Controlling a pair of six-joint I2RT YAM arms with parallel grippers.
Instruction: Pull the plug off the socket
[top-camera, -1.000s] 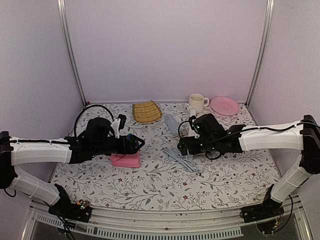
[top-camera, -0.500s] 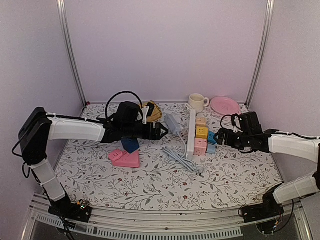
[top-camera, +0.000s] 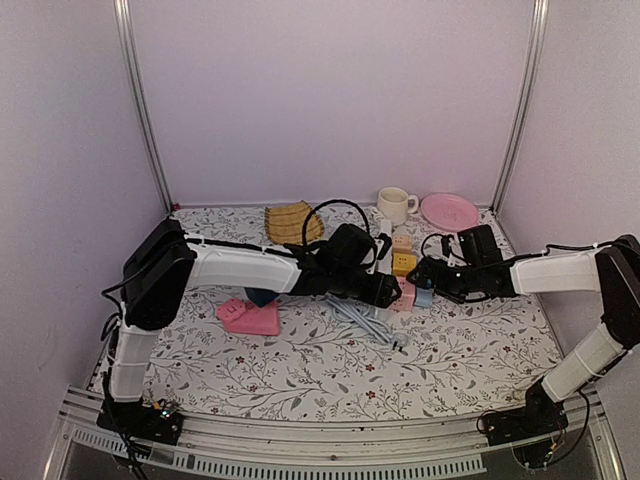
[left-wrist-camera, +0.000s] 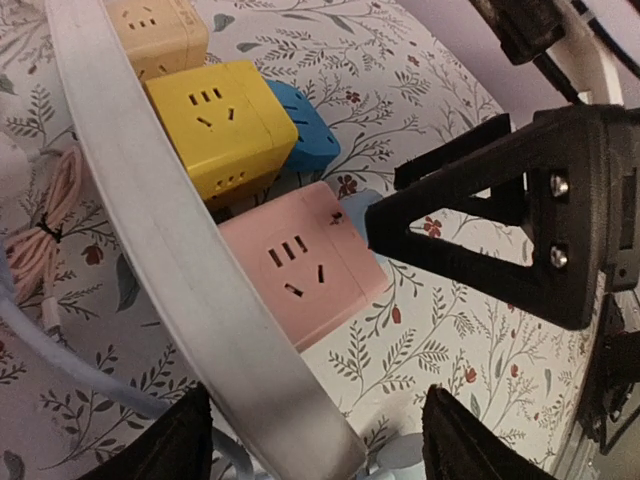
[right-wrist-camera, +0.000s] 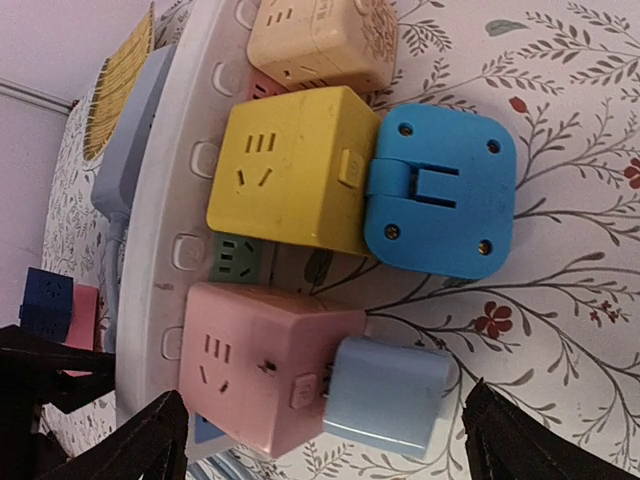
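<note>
The socket (right-wrist-camera: 165, 200) is a long white strip (left-wrist-camera: 150, 230) with green and blue panels showing; it is mostly hidden under my left arm in the top view. Peach (right-wrist-camera: 320, 40), yellow (right-wrist-camera: 290, 180) and pink (right-wrist-camera: 265, 390) cubes are plugged into it. A blue plug (right-wrist-camera: 440, 190) sits on the yellow cube. A pale blue plug (right-wrist-camera: 385, 395) sits on the pink cube (top-camera: 405, 293). My left gripper (left-wrist-camera: 325, 450) is open and straddles the strip's near end. My right gripper (right-wrist-camera: 335, 450) is open around the pink cube and pale blue plug without touching them.
A slim grey-blue strip (right-wrist-camera: 125, 140) lies beside the socket, its cable (top-camera: 365, 320) coiled in front. A cream cup (top-camera: 396, 205), pink plate (top-camera: 449, 211) and woven mat (top-camera: 293, 222) stand at the back. A pink block (top-camera: 250, 318) and dark blue block (top-camera: 262, 296) lie left.
My left arm swept right from the pink block to the strip's near end, its jaws narrowing a little. My right gripper drew back to the right, then returned to the cubes.
</note>
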